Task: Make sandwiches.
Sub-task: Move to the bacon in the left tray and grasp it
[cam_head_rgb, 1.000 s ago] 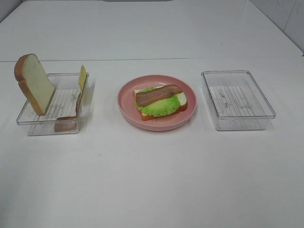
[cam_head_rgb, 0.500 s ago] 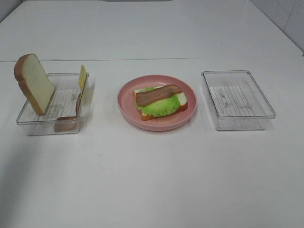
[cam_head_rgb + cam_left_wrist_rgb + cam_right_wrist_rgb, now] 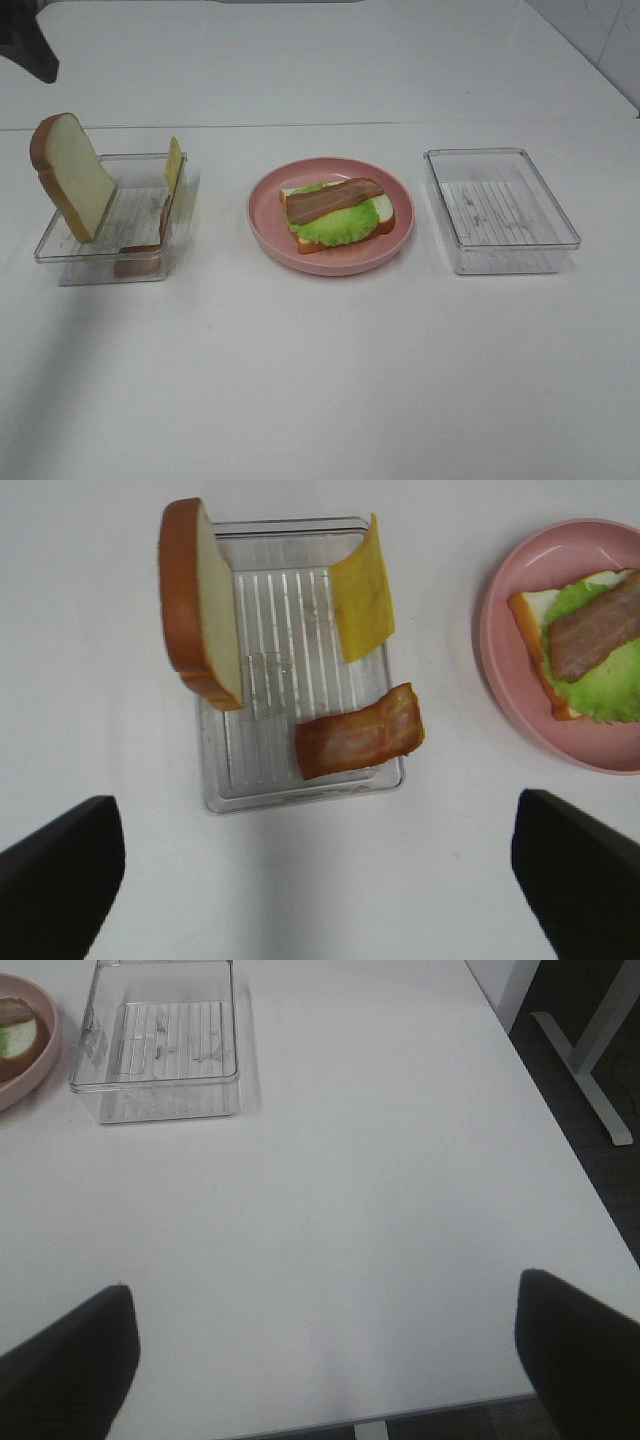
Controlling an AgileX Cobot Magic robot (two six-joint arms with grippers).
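— So, where does my sandwich stand?

— Your half-built sandwich (image 3: pixel 338 213) lies on the round pink plate (image 3: pixel 262 220) in the middle of the white table (image 3: pixel 320 380). You have a square white bread slice with tan crust (image 3: pixel 384 212) at the bottom, ruffled green lettuce (image 3: pixel 330 232) over it, and a brown bacon strip (image 3: pixel 333 198) laid across the top.

— And the other pieces?

— Look to the clear plastic tray on the left (image 3: pixel 100 257). Your second bread slice (image 3: pixel 72 175) stands on edge at its left side, tilted and rising above the rim. A thin yellow cheese slice (image 3: pixel 174 163) leans on the right wall at the far corner. A second bacon strip (image 3: pixel 360 745) rests at the near right corner, one end on the rim. On the other side of the plate you have a second clear plastic tray (image 3: pixel 500 154).

— What are my grippers doing?

— Your left gripper (image 3: pixel 315 798) hangs above the left tray, fingers spread wide and nothing between them. Your right gripper (image 3: pixel 322 1280) hangs over bare table beyond the right-hand tray, also spread wide and holding nothing. Neither touches any food.
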